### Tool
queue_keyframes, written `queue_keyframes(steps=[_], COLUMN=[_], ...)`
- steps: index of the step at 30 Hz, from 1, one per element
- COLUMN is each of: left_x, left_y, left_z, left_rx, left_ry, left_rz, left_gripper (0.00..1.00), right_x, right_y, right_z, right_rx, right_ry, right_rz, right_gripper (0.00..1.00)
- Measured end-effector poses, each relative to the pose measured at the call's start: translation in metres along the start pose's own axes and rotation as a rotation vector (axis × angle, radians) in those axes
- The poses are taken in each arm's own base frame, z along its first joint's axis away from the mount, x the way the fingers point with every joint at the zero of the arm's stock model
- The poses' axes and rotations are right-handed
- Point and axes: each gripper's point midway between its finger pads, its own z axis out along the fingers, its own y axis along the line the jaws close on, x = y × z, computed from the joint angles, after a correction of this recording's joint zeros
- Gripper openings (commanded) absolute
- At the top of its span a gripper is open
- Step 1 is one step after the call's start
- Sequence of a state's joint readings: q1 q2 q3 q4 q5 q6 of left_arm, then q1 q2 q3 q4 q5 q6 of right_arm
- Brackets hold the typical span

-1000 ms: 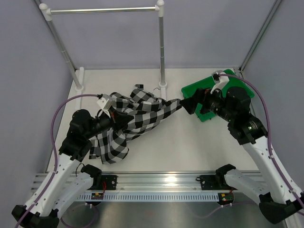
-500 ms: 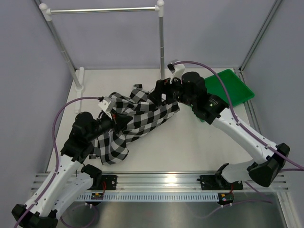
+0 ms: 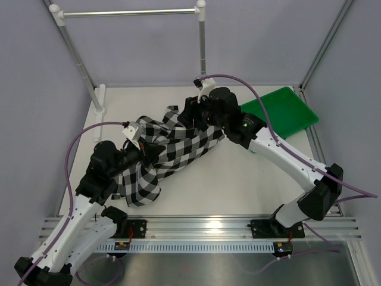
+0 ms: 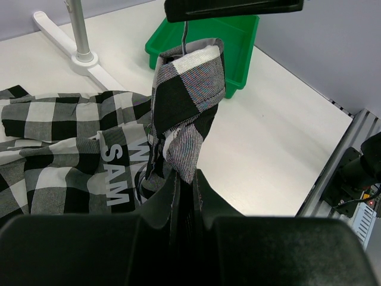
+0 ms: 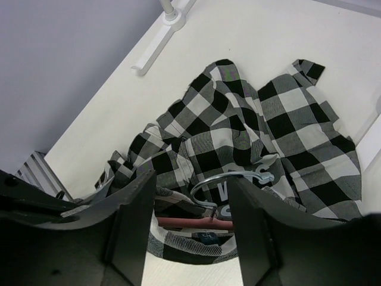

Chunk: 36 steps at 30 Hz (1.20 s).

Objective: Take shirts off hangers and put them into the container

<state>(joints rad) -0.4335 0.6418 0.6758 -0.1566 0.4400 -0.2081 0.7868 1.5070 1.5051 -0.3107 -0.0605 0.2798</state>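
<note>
Shirt lay crumpled on left half of table, long way slanting from near left toward tray in far right corner. Left gripper pinched tight on shirt fold. Right gripper over shirt's far end, fingers apart above pink hanger. Table white, walls pale purple, silver rail at back.

The white counter is carrying the checked shirt crumpled left of centre, the green tray far right, and the rail's feet.

Bright, even light — soft shadows, glare on aluminium rail, blurry left claw.
</note>
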Motion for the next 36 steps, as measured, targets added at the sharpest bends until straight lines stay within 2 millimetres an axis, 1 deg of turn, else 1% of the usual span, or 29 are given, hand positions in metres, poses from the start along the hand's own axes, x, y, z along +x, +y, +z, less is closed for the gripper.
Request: queue_keyframes(steps=[4, 7, 8, 11, 12, 13, 14, 16, 17, 19, 20, 21, 22, 24, 27, 30, 33, 34, 36], left_x=[-0.001, -0.001, -0.001, -0.001, -0.001, -0.001, -0.001, 0.000, 0.000, -0.001, -0.004, -0.008, -0.013, -0.024, -0.046, -0.066, -0.080, -0.084, -0.084], left_y=[0.000, 0.001, 0.001, 0.001, 0.001, 0.001, 0.001, 0.002, 0.002, -0.001, -0.003, -0.005, -0.007, -0.011, -0.016, -0.020, -0.021, -0.022, -0.022], left_z=[0.000, 0.000, 0.000, 0.000, 0.000, 0.000, 0.000, 0.001, 0.002, 0.004, 0.004, 0.004, 0.004, 0.003, 0.003, 0.006, 0.014, 0.018, 0.029], left_rx=[-0.002, -0.004, -0.004, -0.007, -0.008, -0.008, -0.009, -0.010, -0.009, 0.008, 0.015, 0.022, 0.029, 0.036, 0.045, 0.051, 0.062, 0.069, 0.085], left_ry=[-0.003, -0.003, -0.003, -0.004, -0.003, -0.003, -0.003, 0.000, 0.002, 0.006, 0.003, -0.001, -0.008, -0.024, -0.057, -0.078, -0.076, -0.074, -0.051], left_rz=[0.001, 0.002, 0.002, 0.002, 0.001, 0.000, -0.001, -0.008, -0.008, -0.022, -0.023, -0.030, -0.028, -0.029, -0.025, -0.023, -0.035, -0.041, -0.059], left_gripper=[0.00, 0.00, 0.00, 0.00, 0.00, 0.01, 0.06, 0.25, 0.41, 0.61, 0.68, 0.79, 0.83, 0.89, 0.91, 0.91, 0.87, 0.85, 0.83], right_x=[0.006, 0.010, 0.011, 0.011, 0.011, 0.011, 0.010, 0.009, 0.008, 0.006, 0.005, 0.004, 0.003, 0.001, -0.003, -0.007, -0.010, -0.009, -0.008], right_y=[-0.002, -0.004, -0.004, -0.004, -0.003, -0.003, -0.004, -0.006, -0.008, -0.011, -0.013, -0.014, -0.015, -0.015, -0.014, -0.009, -0.004, -0.003, -0.002], right_z=[0.007, 0.012, 0.013, 0.014, 0.014, 0.014, 0.014, 0.014, 0.013, 0.010, 0.008, 0.005, 0.001, -0.007, -0.020, -0.030, -0.036, -0.038, -0.042], right_rx=[0.006, 0.008, 0.010, 0.010, 0.009, 0.015, 0.019, 0.031, 0.038, 0.056, 0.064, 0.069, 0.071, 0.073, 0.071, 0.057, 0.042, 0.038, 0.035], right_ry=[0.016, 0.025, 0.027, 0.028, 0.026, 0.022, 0.020, 0.014, 0.010, 0.000, -0.004, -0.009, -0.014, -0.029, -0.057, -0.081, -0.102, -0.104, -0.107], right_rz=[0.005, 0.007, 0.007, 0.016, 0.016, 0.014, 0.012, 0.005, -0.001, -0.026, -0.039, -0.052, -0.064, -0.084, -0.111, -0.138, -0.163, -0.168, -0.178], right_gripper=[0.45, 0.35, 0.28, 0.13, 0.01, 0.00, 0.00, 0.00, 0.00, 0.00, 0.00, 0.00, 0.00, 0.00, 0.00, 0.00, 0.00, 0.00, 0.00])
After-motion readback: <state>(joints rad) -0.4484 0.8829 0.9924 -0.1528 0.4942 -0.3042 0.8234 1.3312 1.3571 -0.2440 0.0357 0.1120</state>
